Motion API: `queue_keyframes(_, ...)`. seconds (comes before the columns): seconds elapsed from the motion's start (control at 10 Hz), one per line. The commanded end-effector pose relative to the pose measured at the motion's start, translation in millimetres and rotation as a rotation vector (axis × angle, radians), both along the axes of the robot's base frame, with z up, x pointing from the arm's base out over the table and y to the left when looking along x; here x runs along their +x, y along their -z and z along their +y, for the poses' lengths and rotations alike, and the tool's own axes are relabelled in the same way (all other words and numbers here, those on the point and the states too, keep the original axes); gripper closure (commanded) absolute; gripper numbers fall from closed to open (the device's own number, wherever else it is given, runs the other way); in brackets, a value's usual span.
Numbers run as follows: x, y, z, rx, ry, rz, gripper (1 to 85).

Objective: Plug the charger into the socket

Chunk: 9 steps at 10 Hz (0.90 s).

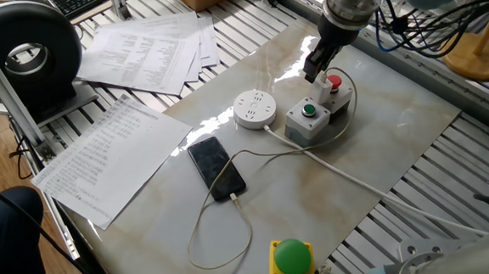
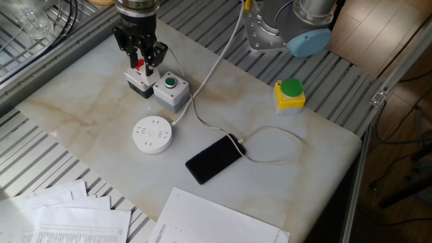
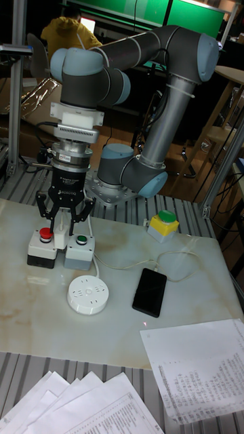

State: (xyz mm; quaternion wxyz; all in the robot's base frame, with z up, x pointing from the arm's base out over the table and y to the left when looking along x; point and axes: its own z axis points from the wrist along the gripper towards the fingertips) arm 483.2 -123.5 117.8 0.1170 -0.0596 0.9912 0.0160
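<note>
The socket (image 1: 255, 108) (image 2: 152, 133) (image 3: 87, 294) is a round white puck lying flat on the marble table, with its thick cord leading off to the right. In the tall fixed view a small white block, the charger (image 3: 61, 239), sits between the fingers of my gripper (image 3: 62, 234) (image 2: 140, 61) (image 1: 315, 70), which is shut on it. The gripper hangs just over the grey box with the red button (image 3: 42, 248), behind the socket. A thin white cable (image 2: 283, 156) loops from there to the black smartphone (image 2: 214, 159) (image 1: 216, 167).
A grey box with a green button (image 1: 309, 120) (image 2: 171, 91) stands beside the red-button box. Near the table's edge is a yellow box with a green dome (image 1: 290, 260) (image 2: 290, 94). Printed papers (image 1: 110, 158) lie off the marble slab, except one sheet partly on it, and a black round device (image 1: 27, 57) stands at the far left.
</note>
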Motion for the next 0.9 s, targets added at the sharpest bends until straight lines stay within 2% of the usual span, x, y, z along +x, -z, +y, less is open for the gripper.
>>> queue_keyframes(0.0,1.4,-0.5,0.3,0.012,0.007,-0.015,41.0)
queue_keyframes(0.8,0.5,5.4,3.6,0.039,0.021,-0.031,41.3)
